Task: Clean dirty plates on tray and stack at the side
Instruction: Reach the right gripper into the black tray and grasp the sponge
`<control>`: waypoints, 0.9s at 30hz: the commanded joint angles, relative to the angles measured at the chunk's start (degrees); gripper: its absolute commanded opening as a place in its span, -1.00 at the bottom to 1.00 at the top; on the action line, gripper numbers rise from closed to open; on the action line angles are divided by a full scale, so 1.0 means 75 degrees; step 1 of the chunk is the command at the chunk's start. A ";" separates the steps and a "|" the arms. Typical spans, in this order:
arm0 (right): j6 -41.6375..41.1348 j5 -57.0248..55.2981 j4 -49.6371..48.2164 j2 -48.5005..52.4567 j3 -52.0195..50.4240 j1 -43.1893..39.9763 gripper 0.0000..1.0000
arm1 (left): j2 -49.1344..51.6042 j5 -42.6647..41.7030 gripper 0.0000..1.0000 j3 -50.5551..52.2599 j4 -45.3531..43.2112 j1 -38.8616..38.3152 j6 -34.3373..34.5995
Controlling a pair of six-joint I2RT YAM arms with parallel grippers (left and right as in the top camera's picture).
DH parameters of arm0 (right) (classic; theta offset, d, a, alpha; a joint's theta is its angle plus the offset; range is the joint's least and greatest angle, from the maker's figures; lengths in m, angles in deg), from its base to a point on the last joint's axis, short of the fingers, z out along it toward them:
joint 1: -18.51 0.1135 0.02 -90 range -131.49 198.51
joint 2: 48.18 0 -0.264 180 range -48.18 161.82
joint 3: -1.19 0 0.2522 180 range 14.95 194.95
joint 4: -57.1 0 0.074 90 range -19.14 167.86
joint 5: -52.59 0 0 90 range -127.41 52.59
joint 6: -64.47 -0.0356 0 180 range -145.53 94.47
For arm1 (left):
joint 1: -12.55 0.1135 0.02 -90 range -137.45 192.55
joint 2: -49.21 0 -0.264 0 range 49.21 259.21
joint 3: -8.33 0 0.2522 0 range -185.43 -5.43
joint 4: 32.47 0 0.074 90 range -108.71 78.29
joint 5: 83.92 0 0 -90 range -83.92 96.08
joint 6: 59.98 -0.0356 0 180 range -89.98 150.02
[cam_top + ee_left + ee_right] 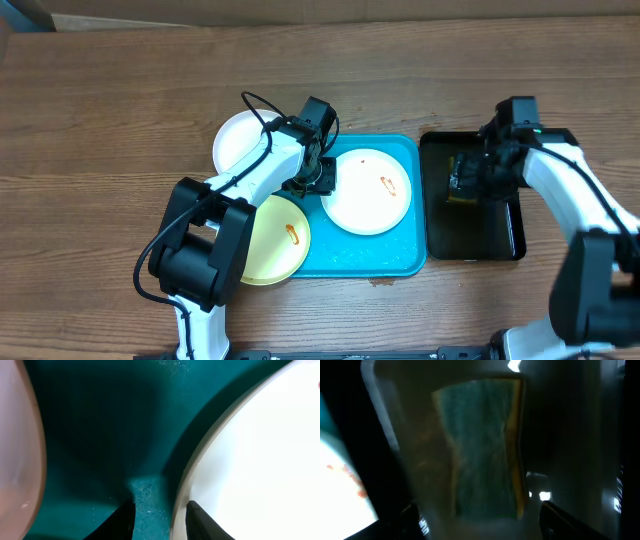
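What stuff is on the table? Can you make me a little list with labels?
tray: blue, in the middle
white plate: on tray, orange smear
yellow plate: partly over tray's left edge, orange smear
second white plate: off the tray, far left
sponge: in black tray, right side
left jaws: open, beside white plate's rim
right jaws: open, either side of sponge
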 commanded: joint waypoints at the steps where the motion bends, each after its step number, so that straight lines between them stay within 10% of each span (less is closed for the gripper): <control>1: 0.0023 -0.0160 -0.0163 0.0498 0.0122 0.0041 0.57 | 0.0096 0.0052 -0.28 0.0055 -0.0009 0.0026 -0.0117; 5: 0.0026 -0.0163 -0.0425 0.0720 -0.0055 0.0052 0.47 | 0.0096 0.0052 -0.28 0.0055 -0.0012 0.0026 -0.0117; 8: 0.0026 -0.0163 -0.0452 0.0726 -0.0137 0.0052 -0.71 | 0.0096 0.0052 -0.27 0.0055 -0.0012 0.0026 -0.0117; 9: 0.0023 -0.0160 -0.0446 0.0726 -0.0137 0.0052 -0.82 | 0.0096 0.0052 -0.27 0.0055 -0.0012 0.0026 -0.0117; 12: 0.0026 -0.0163 -0.0449 0.0726 -0.0137 0.0052 -0.84 | 0.0096 0.0052 -0.26 0.0055 -0.0015 0.0026 -0.0117; 15: 0.0026 -0.0166 -0.0487 0.0726 -0.0137 0.0052 -0.04 | 0.0096 0.0052 -0.24 0.0055 -0.0012 0.0026 -0.0117; 17: 0.0026 -0.0181 -0.0609 0.0726 -0.0137 0.0052 0.10 | 0.0096 0.0052 -0.24 0.0055 -0.0012 0.0026 -0.0119; 25: 0.0055 -0.0189 -0.1341 0.0726 -0.0137 0.0052 0.08 | 0.0096 0.0052 -0.24 0.0055 -0.0012 0.0026 -0.0117; 27: 0.0052 -0.0189 -0.1326 0.0726 -0.0137 0.0052 -0.26 | 0.0096 0.0052 -0.23 0.0055 -0.0012 0.0026 -0.0117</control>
